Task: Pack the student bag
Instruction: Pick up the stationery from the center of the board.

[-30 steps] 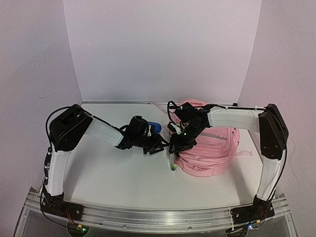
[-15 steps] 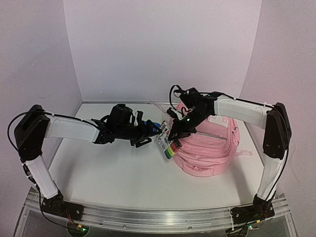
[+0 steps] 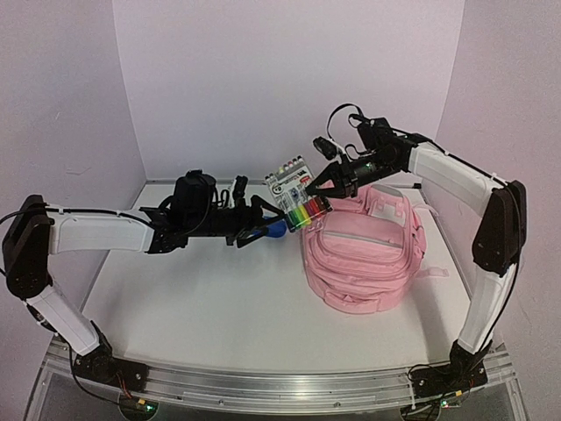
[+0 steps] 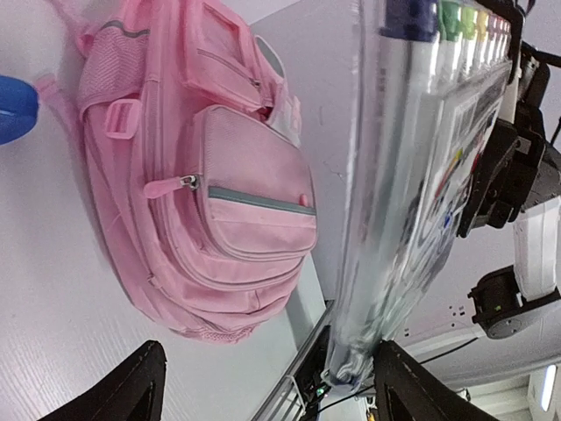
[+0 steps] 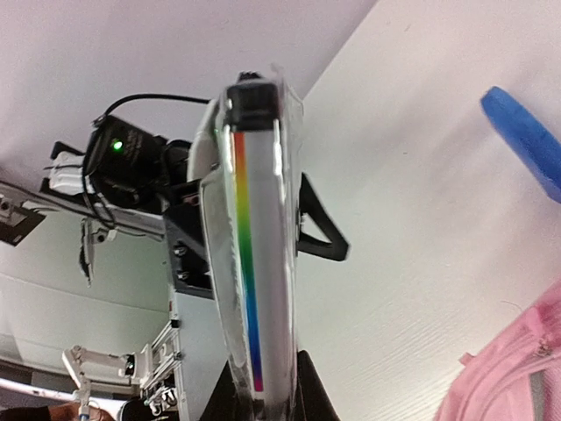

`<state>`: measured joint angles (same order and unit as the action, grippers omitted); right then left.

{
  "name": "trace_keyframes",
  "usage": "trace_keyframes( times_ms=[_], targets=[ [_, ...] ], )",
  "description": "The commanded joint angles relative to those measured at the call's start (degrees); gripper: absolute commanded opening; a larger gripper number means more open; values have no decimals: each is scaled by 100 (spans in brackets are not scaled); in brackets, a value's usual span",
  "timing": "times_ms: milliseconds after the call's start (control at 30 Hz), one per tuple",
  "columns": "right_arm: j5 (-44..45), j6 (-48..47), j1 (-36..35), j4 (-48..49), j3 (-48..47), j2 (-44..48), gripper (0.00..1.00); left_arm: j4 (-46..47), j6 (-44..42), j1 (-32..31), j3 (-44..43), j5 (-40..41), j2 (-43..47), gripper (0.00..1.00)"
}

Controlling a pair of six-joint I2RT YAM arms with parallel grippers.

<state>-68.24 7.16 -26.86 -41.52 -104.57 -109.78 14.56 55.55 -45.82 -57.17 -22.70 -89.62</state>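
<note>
The right gripper (image 3: 322, 187) pinches one end of a marker pack (image 3: 296, 195), up in the air beside the student bag (image 3: 368, 259). The bag lies on the right side of the table (image 3: 202, 307). The left gripper (image 3: 260, 218) is near the pack, fingers spread wide, holding nothing.

The pack could slip, since only a thin edge is held. It could also bump the left fingers. The bag's front zip looks closed, so the pack may not go in.

There is one bag, one pack, one blue thing (image 3: 274, 229) and two grippers.
</note>
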Motion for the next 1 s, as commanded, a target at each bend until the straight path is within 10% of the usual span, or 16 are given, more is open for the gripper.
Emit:
trace_keyframes(
  times_ms=[0, 267, 667, 867, 967],
  targets=[
    [-1124, -211, -63, 56, -80, 74, 0, 820, -53, -41, -376, -343, -287, 79],
    [-1362, -231, -58, 57, 101, 45, 0, 1801, 324, -40, -569, -824, -791, 51],
    [-1488, -227, 133, 51, 299, -288, 0, 2310, 490, -41, -547, -870, -786, 51],
    [-1499, -278, 144, 45, 384, -254, 0, 2364, 528, -42, -546, -801, -760, 32],
    [-1292, -298, 184, 22, 459, -196, 20, 2500, 639, -40, -458, -680, -771, 17]
  ],
)
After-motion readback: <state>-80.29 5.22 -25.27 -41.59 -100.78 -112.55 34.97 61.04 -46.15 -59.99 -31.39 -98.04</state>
